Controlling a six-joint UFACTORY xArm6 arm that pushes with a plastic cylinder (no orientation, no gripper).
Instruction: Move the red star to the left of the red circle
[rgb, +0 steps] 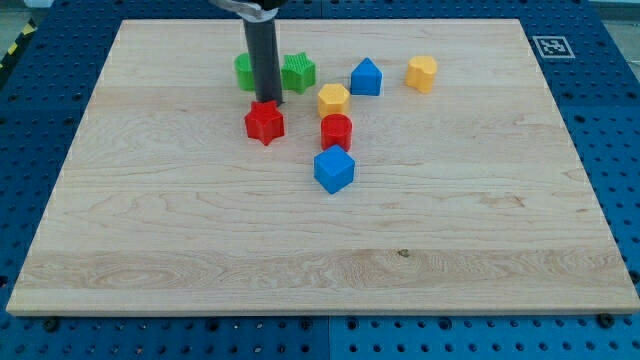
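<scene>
Red star just below my tip

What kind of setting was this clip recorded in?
Probably a robotics lab bench: a wooden board lies on a blue perforated table, with a fiducial marker at the board's top right corner. My tip touches the top edge of the red star, among small coloured blocks.

I think a lab, a wooden board on a blue table with holes, a black-and-white square marker far right
</scene>
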